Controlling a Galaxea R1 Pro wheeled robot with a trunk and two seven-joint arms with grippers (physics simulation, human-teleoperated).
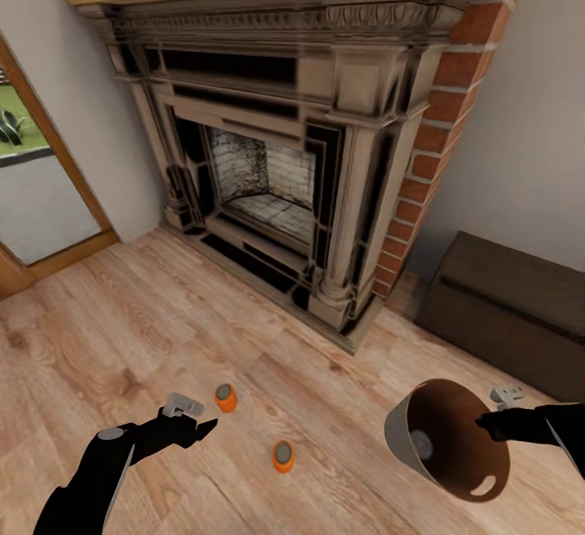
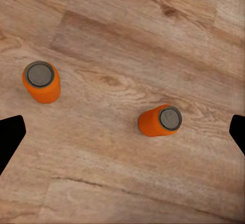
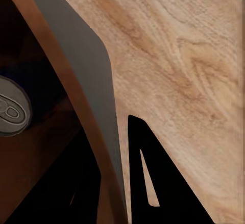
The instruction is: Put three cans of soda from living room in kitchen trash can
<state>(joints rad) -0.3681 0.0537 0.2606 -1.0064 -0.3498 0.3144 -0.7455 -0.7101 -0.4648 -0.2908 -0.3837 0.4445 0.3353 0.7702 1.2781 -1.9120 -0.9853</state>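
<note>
Two orange cans of soda stand upright on the wood floor, one (image 1: 226,397) nearer the fireplace and one (image 1: 283,455) closer to me. The left wrist view looks down on both, can (image 2: 42,81) and can (image 2: 160,120). My left gripper (image 1: 201,419) hovers open just left of the farther can, and its fingertips (image 2: 10,137) sit wide apart. My right gripper (image 1: 485,423) is shut on the rim of the tash can (image 1: 400,436), held tilted above the floor. A third can's grey top (image 1: 420,443) lies inside; its body is hidden. The right wrist view shows the bin wall (image 3: 87,66) and that can top (image 3: 10,106).
A pale fireplace (image 1: 268,185) with black panels and a brick right side stands ahead. A low dark brown chest (image 1: 512,307) sits at the right by the wall. A glazed door (image 1: 41,193) is at the left. Light wood floor (image 1: 122,332) stretches around the cans.
</note>
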